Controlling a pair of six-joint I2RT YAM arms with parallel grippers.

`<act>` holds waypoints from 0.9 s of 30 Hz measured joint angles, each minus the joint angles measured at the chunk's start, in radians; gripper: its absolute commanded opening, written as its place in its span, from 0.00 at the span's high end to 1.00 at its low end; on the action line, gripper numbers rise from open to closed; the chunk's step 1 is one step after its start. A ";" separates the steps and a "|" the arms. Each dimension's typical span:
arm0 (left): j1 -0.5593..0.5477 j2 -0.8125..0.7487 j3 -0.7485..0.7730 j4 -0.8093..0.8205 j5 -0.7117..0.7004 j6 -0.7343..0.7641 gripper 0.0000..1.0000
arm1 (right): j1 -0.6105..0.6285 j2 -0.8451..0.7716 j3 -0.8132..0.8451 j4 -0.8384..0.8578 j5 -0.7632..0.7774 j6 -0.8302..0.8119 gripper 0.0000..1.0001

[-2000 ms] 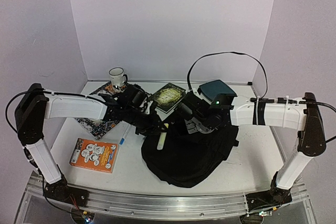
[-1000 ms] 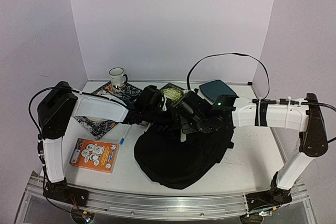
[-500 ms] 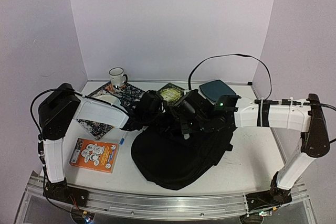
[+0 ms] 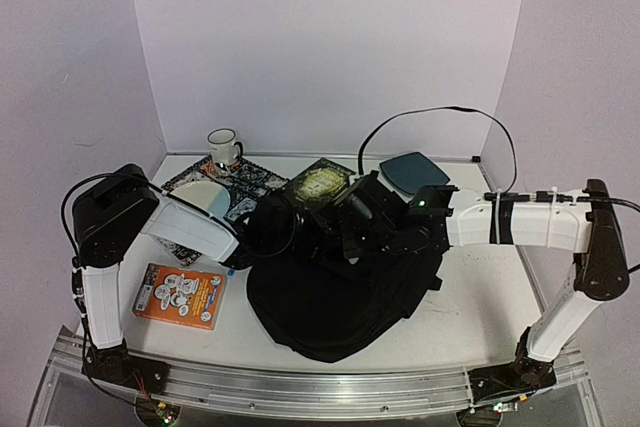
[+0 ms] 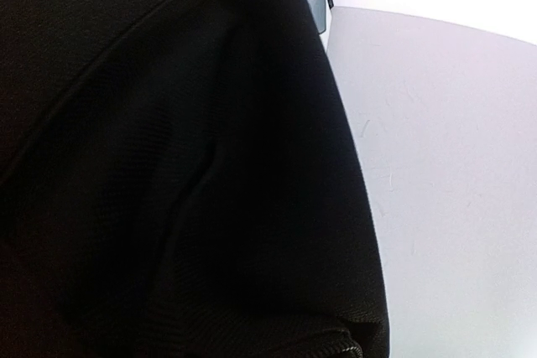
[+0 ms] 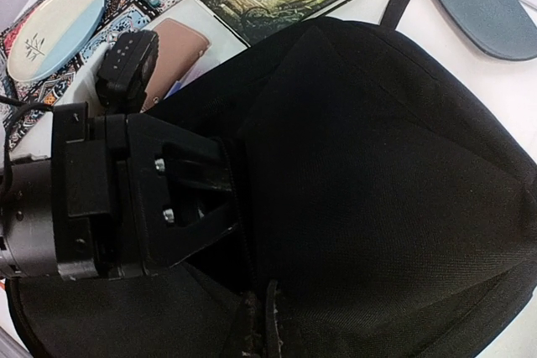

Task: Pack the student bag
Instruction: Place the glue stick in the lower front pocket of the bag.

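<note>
The student bag [image 4: 340, 307], a big floppy black backpack, lies mid-table. My right gripper [image 6: 262, 324] is shut on the fabric edge of its opening and holds that edge up [image 4: 352, 245]. The left gripper's body [image 6: 143, 199] reaches under the lifted fabric into the bag, its fingers hidden inside. In the top view the left wrist [image 4: 270, 227] sits at the bag's left rim. The left wrist view shows black bag fabric [image 5: 168, 165], white table [image 5: 453, 165] and a bit of the teal pad.
An orange box [image 4: 180, 295] lies front left. At the back left a patterned mat [image 4: 240, 175] carries a plate [image 6: 52, 16], with a mug [image 4: 223, 145] behind it. A dark book [image 4: 318, 184] and a teal pad [image 4: 415, 169] lie behind the bag.
The left arm has pushed further right and down into the bag. The white stick it carried has gone out of sight. The bag has slid a little left, and the right gripper still holds its edge.
</note>
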 measured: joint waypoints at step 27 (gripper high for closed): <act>-0.020 -0.160 -0.141 0.049 -0.104 0.179 0.35 | 0.020 -0.014 -0.020 -0.031 0.052 -0.006 1.00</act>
